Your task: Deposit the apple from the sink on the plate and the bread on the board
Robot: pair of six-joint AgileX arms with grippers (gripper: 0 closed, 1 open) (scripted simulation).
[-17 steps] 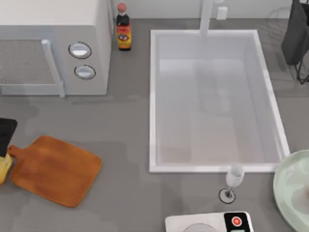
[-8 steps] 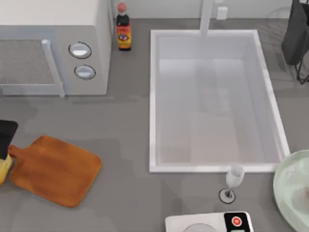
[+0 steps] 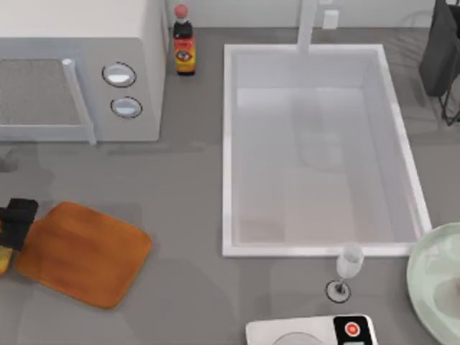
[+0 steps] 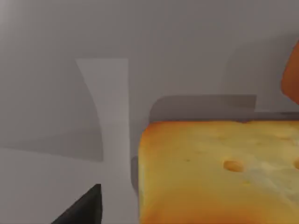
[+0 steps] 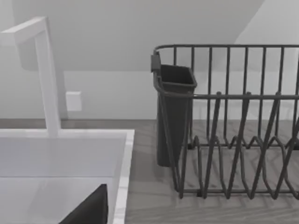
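- The bread (image 4: pixel 219 172) is being shown close up in the left wrist view as a chunky golden-yellow block with a toasted orange edge and a few pale, dimpled spots.
- In the top view a sliver of it is being seen at the tabletop's (image 3: pixel 180 194) far left edge, just beside the board (image 3: pixel 83 251).
- The left hand (image 3: pixel 16 219) is being held at that same left edge, above the bread, hiding the board's handle end from the top view; whether it is clenched or released cannot be told.
- The board is being seen as a flat orange-brown rounded rectangle lying on the tabletop.
- The sink (image 3: pixel 226 144) is being shown as a white rectangular basin with a raised rim.
- The plate (image 3: pixel 424 280), pale mint green, is being cut off at the lower right corner.
- The right arm is being kept parked at the upper right, by the dish rack (image 5: pixel 233 130); its hand's state cannot be told.
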